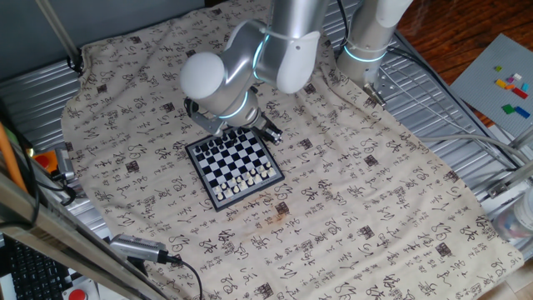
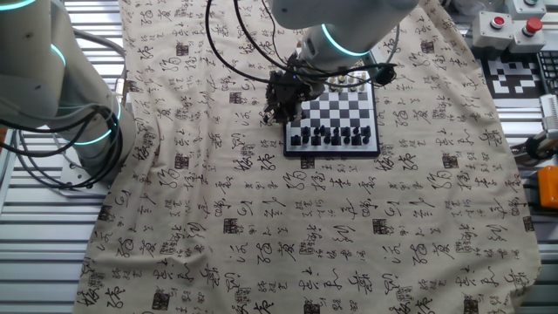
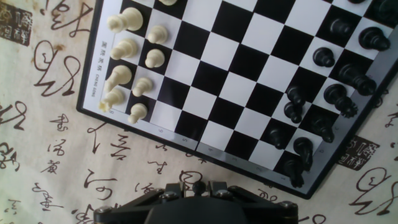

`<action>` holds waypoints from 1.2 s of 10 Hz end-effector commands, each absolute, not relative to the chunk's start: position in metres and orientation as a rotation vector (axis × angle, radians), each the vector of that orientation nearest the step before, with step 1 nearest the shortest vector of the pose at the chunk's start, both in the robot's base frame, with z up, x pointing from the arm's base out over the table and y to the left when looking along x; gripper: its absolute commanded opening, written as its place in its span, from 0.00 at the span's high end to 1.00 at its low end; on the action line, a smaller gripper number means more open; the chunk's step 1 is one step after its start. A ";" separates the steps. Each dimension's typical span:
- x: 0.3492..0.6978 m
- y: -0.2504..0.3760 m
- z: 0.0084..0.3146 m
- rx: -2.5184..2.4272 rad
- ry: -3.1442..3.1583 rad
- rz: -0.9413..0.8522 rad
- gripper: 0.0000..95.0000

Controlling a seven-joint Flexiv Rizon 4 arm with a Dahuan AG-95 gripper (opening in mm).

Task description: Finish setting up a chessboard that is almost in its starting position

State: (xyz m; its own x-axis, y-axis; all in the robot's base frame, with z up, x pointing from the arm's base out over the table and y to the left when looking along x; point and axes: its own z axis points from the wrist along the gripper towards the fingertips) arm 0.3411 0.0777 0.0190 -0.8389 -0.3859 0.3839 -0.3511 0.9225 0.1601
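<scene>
One chessboard (image 1: 236, 167) lies on the cloth-covered surface (image 1: 358, 192), with the arm (image 1: 250, 67) bent over it. From the opposite side, the claw (image 2: 283, 105) hangs just beside the board's edge, probably surveying. Hand camera: white pieces (image 3: 122, 48) sit left and black pieces (image 3: 339, 96) right; I can't tell the claw's opening.

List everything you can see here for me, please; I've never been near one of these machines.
Cloth: one, beige with dark writing, spread under everything.
Chessboard: one, black and white, mid-cloth.
White pieces: several, cream, along one board edge.
Black pieces: several, black, along the opposite edge.
Buttons: two, red, past the cloth's corner.
Toy bricks: a few, mixed colours, far to the side.
Arm: one, silver with cyan rings, bent over the board.
Gripper: one, dark, beside the board.
</scene>
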 end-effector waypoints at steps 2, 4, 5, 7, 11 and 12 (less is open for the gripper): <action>0.341 0.079 0.018 0.532 -2.668 -0.116 0.80; 0.341 0.079 0.018 0.530 -2.675 -0.116 0.80; 0.341 0.079 0.019 0.530 -2.678 -0.117 0.80; 0.341 0.078 0.021 0.533 -2.691 -0.120 0.80; 0.342 0.075 0.025 0.551 -2.687 -0.127 0.80; 0.342 0.076 0.024 0.550 -2.687 -0.126 0.80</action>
State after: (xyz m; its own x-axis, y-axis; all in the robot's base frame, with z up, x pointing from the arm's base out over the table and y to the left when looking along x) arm 0.3417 0.0767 0.0235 -0.8461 -0.3920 0.3611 -0.3564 0.9199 0.1636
